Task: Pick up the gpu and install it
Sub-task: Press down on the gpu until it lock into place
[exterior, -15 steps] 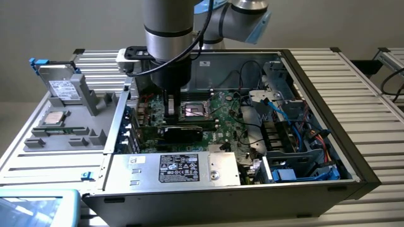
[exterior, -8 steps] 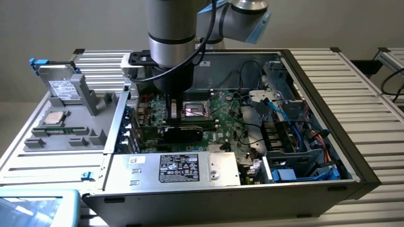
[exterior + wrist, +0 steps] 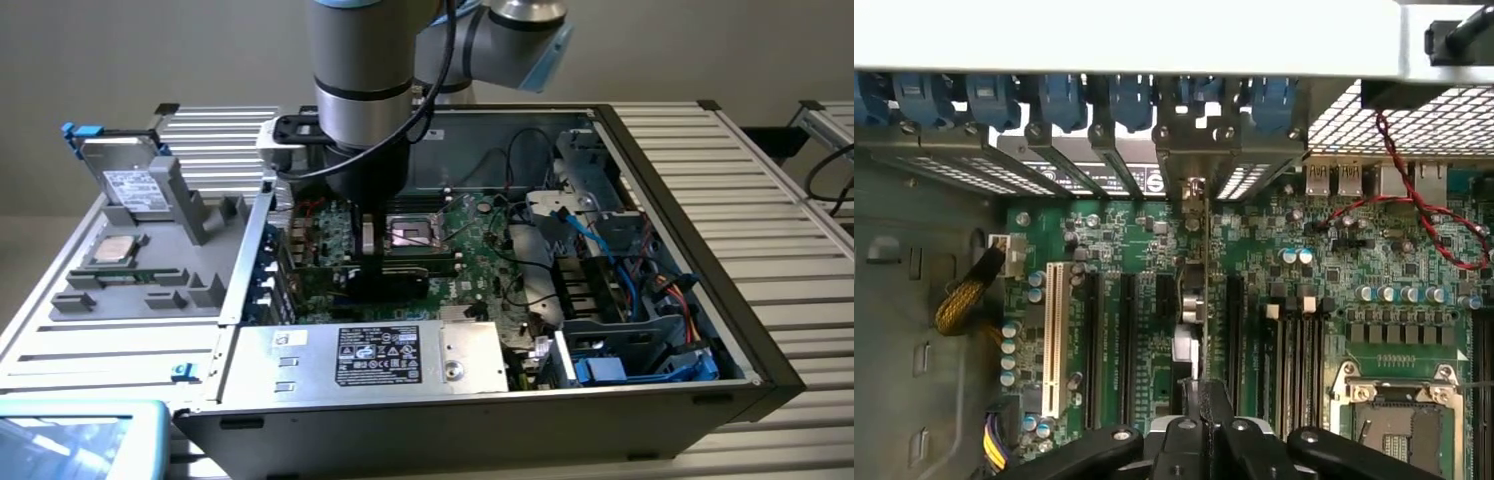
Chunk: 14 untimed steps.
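The gpu stands edge-on over the green motherboard, in line with the black expansion slots. Its metal bracket end reaches the case's rear slot openings. My gripper is shut on the card's top edge, black fingers pressed on either side. In the exterior view the arm reaches down into the open computer case. There the gripper sits just above the gpu, which shows as a dark block beside the CPU socket.
A grey power supply lies at the case's near side. Blue and black cables crowd the exterior view's right half. A grey tray outside the case holds a silver drive. A red-black wire loops near the rear ports.
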{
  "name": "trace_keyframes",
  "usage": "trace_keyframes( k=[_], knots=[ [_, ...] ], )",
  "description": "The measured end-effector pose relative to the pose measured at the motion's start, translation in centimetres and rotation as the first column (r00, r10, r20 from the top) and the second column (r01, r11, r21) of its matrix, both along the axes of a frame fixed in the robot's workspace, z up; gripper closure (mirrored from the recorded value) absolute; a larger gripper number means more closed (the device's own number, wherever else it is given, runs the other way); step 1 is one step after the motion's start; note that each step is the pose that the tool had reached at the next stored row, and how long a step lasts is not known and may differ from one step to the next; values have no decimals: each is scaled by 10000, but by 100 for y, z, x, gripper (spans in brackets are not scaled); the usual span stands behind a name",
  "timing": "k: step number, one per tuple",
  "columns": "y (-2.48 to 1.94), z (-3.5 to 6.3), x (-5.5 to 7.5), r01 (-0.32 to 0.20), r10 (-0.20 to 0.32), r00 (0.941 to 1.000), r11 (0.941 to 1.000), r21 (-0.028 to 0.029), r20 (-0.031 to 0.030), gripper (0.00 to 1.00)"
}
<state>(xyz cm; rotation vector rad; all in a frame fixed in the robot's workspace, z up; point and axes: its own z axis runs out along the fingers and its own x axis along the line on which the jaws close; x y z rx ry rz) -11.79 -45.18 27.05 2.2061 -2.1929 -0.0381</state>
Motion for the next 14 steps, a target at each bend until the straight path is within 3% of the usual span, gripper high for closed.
trace_keyframes(
  k=[4, 8, 14],
  knots=[
    [-3, 176, -3, -3, 3, 10000, 10000, -12, -27, 88],
    [-3, 226, -7, -20, 20, 9998, 10000, -11, -188, 88],
    [-3, 227, -7, -23, 23, 9998, 10000, -12, -190, 88]
  ],
)
